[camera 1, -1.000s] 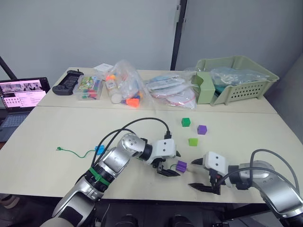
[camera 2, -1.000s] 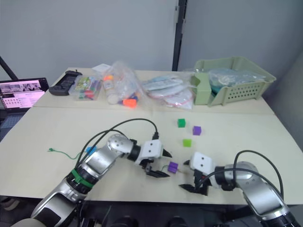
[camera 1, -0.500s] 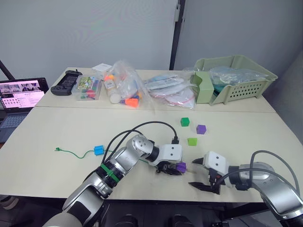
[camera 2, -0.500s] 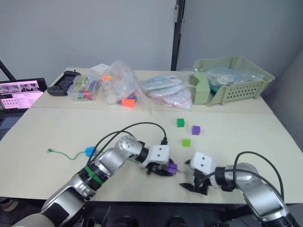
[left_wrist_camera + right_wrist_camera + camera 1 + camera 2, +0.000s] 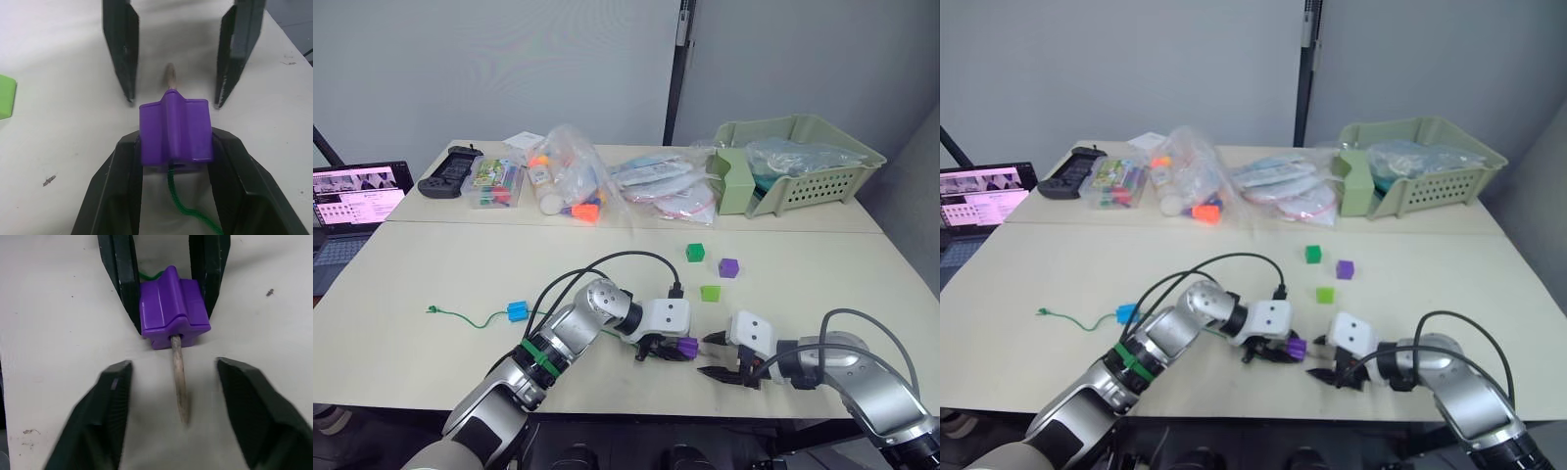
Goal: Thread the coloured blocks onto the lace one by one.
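Midway through a threading job: a blue block already sits on the green lace far behind the left end effector, near the knotted end, and a purple block is now being strung. The left end effector pinches that purple block between its two black fingers, with the green string trailing out of the block's rear face toward the wrist. The lace's stiff pale tip has come through the hole and pokes out of the block's front face, lying low over the desk.

The right end effector faces it with fingers spread, one finger on either side of the protruding tip and touching neither tip nor block, as far as can be seen. By the look of it, the next move is to close on the tip and draw the lace through.

Left to thread: a dark green block, a second purple block and a light green block, lying loose on the desk beyond both end effectors, the light green one nearest.
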`<act>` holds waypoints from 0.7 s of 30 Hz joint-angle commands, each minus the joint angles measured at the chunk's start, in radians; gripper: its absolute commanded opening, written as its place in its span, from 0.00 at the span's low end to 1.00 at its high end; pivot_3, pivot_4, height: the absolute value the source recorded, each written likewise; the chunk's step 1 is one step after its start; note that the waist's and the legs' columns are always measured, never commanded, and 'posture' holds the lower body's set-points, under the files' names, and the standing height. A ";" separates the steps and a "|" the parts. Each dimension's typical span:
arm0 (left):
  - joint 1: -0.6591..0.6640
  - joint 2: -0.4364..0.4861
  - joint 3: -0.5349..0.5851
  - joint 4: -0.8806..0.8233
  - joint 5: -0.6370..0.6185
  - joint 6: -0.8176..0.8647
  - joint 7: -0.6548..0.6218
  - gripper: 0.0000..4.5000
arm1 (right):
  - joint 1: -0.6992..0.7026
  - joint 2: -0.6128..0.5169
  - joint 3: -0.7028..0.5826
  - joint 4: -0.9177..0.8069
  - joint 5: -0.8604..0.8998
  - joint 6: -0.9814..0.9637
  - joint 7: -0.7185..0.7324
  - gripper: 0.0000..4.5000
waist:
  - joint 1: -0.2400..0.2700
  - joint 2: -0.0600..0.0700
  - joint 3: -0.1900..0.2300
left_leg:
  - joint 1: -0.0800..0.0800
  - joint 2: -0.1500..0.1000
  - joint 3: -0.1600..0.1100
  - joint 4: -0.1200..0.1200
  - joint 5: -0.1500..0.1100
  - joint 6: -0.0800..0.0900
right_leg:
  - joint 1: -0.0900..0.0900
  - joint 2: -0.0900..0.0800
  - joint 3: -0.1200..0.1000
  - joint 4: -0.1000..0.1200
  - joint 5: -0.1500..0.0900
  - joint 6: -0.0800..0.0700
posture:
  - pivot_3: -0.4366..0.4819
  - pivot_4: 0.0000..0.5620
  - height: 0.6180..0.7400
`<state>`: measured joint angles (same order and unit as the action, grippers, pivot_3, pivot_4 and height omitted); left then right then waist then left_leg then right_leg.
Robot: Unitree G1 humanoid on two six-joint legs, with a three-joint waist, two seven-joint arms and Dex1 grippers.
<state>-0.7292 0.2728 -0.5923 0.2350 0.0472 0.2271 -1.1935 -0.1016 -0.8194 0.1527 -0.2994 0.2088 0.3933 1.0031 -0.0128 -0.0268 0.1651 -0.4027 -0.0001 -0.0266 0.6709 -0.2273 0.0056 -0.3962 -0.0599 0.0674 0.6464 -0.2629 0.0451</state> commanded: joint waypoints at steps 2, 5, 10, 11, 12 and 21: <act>-0.002 0.007 0.015 -0.023 -0.005 -0.013 -0.011 0.30 | -0.004 -0.015 0.001 0.046 -0.031 -0.015 -0.001 0.23 | 0.000 0.000 0.000 | 0.001 0.000 0.000 0.000 0.000 0.000 | 0.001 0.000 0.000 0.000 0.000 0.000 | 0.48 0.27 1.00; 0.002 0.019 0.025 -0.032 -0.012 -0.012 -0.015 0.30 | -0.004 -0.016 0.000 0.059 -0.034 -0.026 0.001 0.00 | 0.001 0.000 0.000 | 0.002 0.000 0.000 0.000 0.000 0.000 | 0.002 0.000 0.000 0.000 0.000 0.000 | 0.48 0.27 1.00; 0.022 0.053 0.056 -0.053 -0.038 -0.008 -0.024 0.30 | -0.008 -0.011 -0.003 0.074 -0.033 -0.043 0.002 0.00 | 0.000 0.000 0.000 | 0.003 0.000 0.000 0.000 0.000 0.000 | 0.003 0.000 0.000 0.000 0.000 0.000 | 0.48 0.27 1.00; 0.026 0.055 0.062 -0.057 -0.042 -0.006 -0.026 0.30 | -0.009 -0.009 -0.004 0.075 -0.032 -0.045 0.002 0.00 | 0.001 0.000 0.000 | 0.003 0.000 0.000 0.000 0.000 0.000 | 0.003 0.000 0.000 0.000 0.000 0.000 | 0.48 0.27 1.00; 0.039 0.076 0.079 -0.076 -0.058 0.004 -0.036 0.30 | -0.010 -0.009 -0.004 0.066 -0.029 -0.046 0.004 0.00 | 0.001 0.000 0.000 | 0.003 0.000 0.000 0.000 0.000 0.000 | 0.003 0.000 0.000 0.000 0.000 0.000 | 0.48 0.27 1.00; 0.139 0.308 0.244 -0.186 -0.188 0.064 -0.144 0.30 | -0.026 -0.027 0.008 -0.025 -0.027 -0.002 0.014 0.00 | -0.001 0.000 0.000 | 0.003 0.001 -0.001 0.000 0.000 0.000 | 0.002 0.000 0.000 0.001 0.000 0.000 | 0.48 0.27 1.00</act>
<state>-0.5940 0.5567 -0.3876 0.0774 -0.1070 0.3034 -1.3050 -0.1171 -0.8364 0.1581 -0.2912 0.1854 0.3746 1.0188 -0.0138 -0.0264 0.1649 -0.3992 0.0011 -0.0282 0.6705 -0.2273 0.0056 -0.3942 -0.0600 0.0675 0.6470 -0.2629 0.0450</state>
